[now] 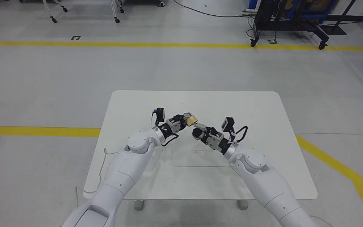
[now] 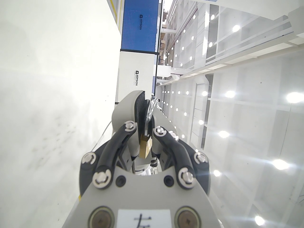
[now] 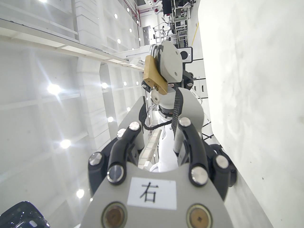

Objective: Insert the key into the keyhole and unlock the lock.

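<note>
Above the middle of the white table (image 1: 255,113), my left gripper (image 1: 184,120) is shut on the steel shackle (image 2: 149,111) of a brass padlock (image 1: 191,120). The padlock's body (image 2: 145,147) sticks out clear of the fingers, toward the right gripper. In the right wrist view the padlock (image 3: 152,72) points its keyhole end at my right gripper (image 3: 159,105). A silver key (image 3: 155,96) sticks out of that end. The right gripper (image 1: 197,133) is open, its fingers (image 3: 187,110) on either side of the key's round head without touching it.
Both arms meet over the table's centre, held above its surface. A thin cable (image 1: 102,164) hangs off the table's left edge. Grey floor with yellow lines (image 1: 170,44) surrounds the table, and wheeled frames (image 1: 289,22) stand far behind.
</note>
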Action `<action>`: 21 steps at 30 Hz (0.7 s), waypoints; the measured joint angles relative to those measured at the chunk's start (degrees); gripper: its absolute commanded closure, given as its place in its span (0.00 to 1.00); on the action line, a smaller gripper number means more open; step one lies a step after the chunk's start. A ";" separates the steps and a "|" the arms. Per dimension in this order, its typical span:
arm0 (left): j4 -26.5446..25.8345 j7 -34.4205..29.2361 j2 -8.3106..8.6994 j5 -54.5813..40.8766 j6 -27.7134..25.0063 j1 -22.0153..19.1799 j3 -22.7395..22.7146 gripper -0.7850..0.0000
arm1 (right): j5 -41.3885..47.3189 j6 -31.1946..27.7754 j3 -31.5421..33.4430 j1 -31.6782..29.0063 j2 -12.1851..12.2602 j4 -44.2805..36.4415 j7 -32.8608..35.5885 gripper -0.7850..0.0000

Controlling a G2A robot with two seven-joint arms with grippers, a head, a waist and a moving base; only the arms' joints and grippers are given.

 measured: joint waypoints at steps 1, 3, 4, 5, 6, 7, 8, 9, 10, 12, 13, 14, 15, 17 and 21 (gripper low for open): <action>-0.01 -0.04 0.00 0.08 0.03 0.01 0.00 1.00 | 0.08 -0.07 0.00 0.10 -0.06 0.20 -0.04 0.67; -0.09 -0.06 0.01 0.30 0.06 0.03 -0.02 1.00 | 0.14 -0.22 -0.03 0.32 -0.20 0.63 -0.20 0.72; -0.12 -0.06 0.01 0.35 0.06 0.05 -0.04 1.00 | 0.17 -0.29 -0.06 0.39 -0.27 0.79 -0.27 0.74; -0.17 -0.07 0.01 0.40 0.03 0.08 -0.07 1.00 | 0.22 -0.32 -0.12 0.49 -0.35 0.98 -0.30 0.76; -0.20 -0.08 0.02 0.44 0.00 0.10 -0.09 1.00 | 0.23 -0.34 -0.17 0.58 -0.41 1.13 -0.31 0.81; -0.22 -0.09 0.02 0.46 -0.03 0.12 -0.11 1.00 | 0.23 -0.33 -0.23 0.66 -0.48 1.28 -0.32 0.85; -0.26 -0.11 0.02 0.50 -0.05 0.15 -0.14 1.00 | 0.23 -0.25 -0.34 0.79 -0.56 1.49 -0.32 0.89; -0.29 -0.14 0.02 0.54 -0.09 0.17 -0.16 1.00 | 0.27 -0.13 -0.42 0.89 -0.64 1.67 -0.31 0.89; -0.33 -0.19 0.02 0.55 -0.13 0.22 -0.18 1.00 | 0.40 -0.01 -0.50 0.99 -0.71 1.86 -0.31 0.94; -0.50 -0.31 0.01 0.63 -0.24 0.36 -0.14 1.00 | 1.59 0.34 -0.62 1.13 -0.95 2.28 -0.14 1.00; -0.59 -0.35 0.00 0.74 -0.28 0.42 -0.09 1.00 | 2.22 0.43 -0.64 1.21 -1.05 2.47 -0.02 1.00; -0.70 -0.35 -0.01 0.86 -0.33 0.48 -0.03 1.00 | 3.09 0.50 -0.64 1.33 -1.18 2.73 0.25 1.00; -0.76 -0.38 -0.01 0.93 -0.35 0.51 0.00 1.00 | 3.81 0.57 -0.64 1.42 -1.27 2.91 0.57 1.00; -0.80 -0.52 -0.02 1.04 -0.33 0.53 0.00 1.00 | 5.43 0.91 -0.53 1.59 -1.46 3.33 1.40 1.00; -0.87 -0.70 0.00 1.40 -0.52 0.54 -0.03 1.00 | 9.23 2.36 -0.07 1.61 -1.77 4.04 3.29 1.00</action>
